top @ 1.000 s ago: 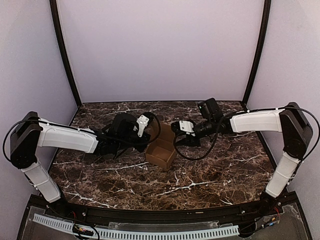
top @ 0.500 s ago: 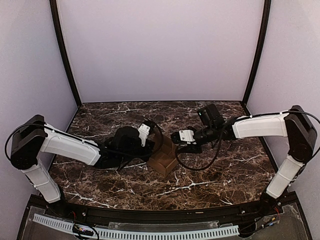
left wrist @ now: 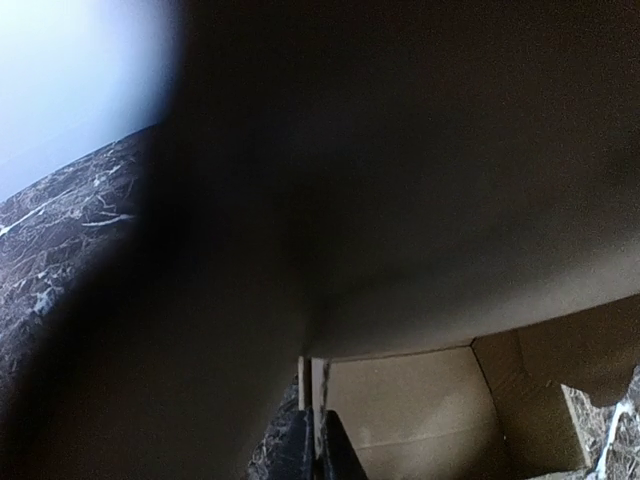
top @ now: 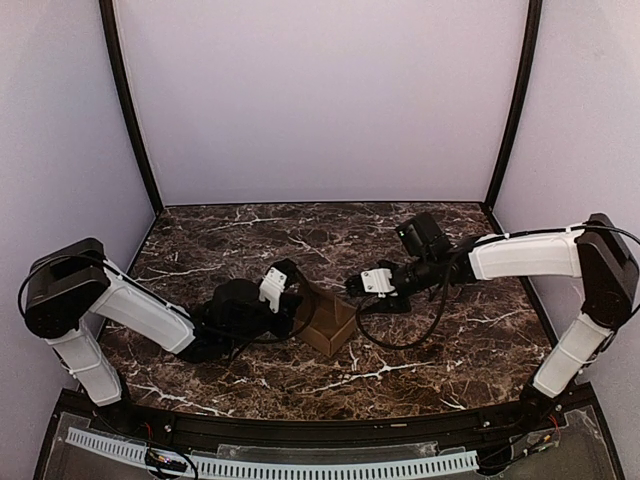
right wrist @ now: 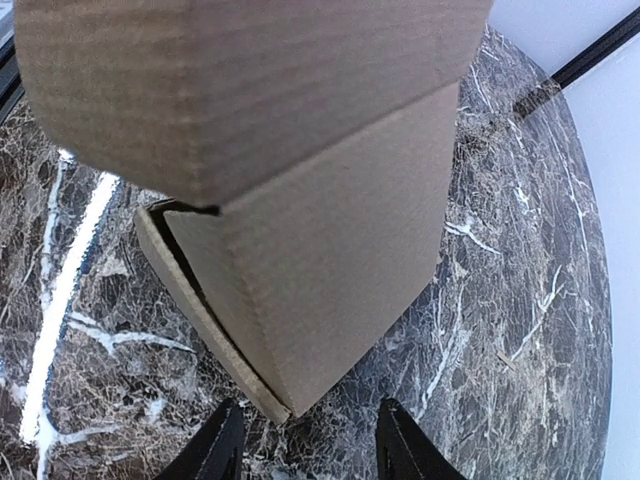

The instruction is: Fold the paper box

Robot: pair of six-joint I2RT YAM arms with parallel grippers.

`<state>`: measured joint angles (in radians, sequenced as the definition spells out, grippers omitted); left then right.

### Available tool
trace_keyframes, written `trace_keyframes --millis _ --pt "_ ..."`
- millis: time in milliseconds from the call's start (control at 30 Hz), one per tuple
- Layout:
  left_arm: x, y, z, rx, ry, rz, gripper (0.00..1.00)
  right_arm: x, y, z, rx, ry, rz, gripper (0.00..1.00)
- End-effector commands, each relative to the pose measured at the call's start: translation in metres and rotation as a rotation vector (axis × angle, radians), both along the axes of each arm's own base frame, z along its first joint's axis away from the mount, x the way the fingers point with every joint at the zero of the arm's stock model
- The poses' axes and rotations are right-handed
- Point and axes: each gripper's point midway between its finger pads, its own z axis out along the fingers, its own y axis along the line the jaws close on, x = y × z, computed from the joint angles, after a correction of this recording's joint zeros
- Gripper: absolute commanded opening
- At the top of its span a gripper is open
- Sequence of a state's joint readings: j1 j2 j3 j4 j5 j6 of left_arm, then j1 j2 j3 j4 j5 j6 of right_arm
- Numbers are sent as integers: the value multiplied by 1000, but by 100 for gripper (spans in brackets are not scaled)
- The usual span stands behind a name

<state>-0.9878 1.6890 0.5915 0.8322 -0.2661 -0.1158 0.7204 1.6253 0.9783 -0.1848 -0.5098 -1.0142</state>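
the paper box (top: 330,322) is pinched at one wall by the left gripper (left wrist: 316,432); the right gripper (right wrist: 308,425) is spread, released.

The top camera sat high behind the near edge, looking down and forward over the whole surface (top: 430,350) to the back wall (top: 320,100), from well away. The left wrist camera was so near the paper box (top: 330,318) that blurred cardboard filled most of its frame. The right wrist camera looked down past the right pincer (right wrist: 308,405) at the box's outer wall, close up. All three shared the box and the marble around it.
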Motion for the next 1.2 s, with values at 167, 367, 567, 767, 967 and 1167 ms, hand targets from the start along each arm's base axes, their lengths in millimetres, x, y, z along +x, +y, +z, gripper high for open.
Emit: trace_keyframes --millis 167,367,567,767,967,1167 --pt "-31 25 -32 104 -9 -48 5 -18 -20 10 -100 0 21 51" --pt "-33 25 -17 106 -70 -48 19 -23 -9 56 -52 82 25 56" --pt "-43 29 1 133 -139 -59 35 -1 25 94 93 160 -34 56" --pt "-64 48 5 181 -127 -48 41 3 51 94 113 182 -38 50" --pt "-98 74 38 180 -89 -34 41 -28 71 55 21 200 17 48" --pt "-96 111 80 65 -30 116 49 -35 73 0 -113 147 -27 46"
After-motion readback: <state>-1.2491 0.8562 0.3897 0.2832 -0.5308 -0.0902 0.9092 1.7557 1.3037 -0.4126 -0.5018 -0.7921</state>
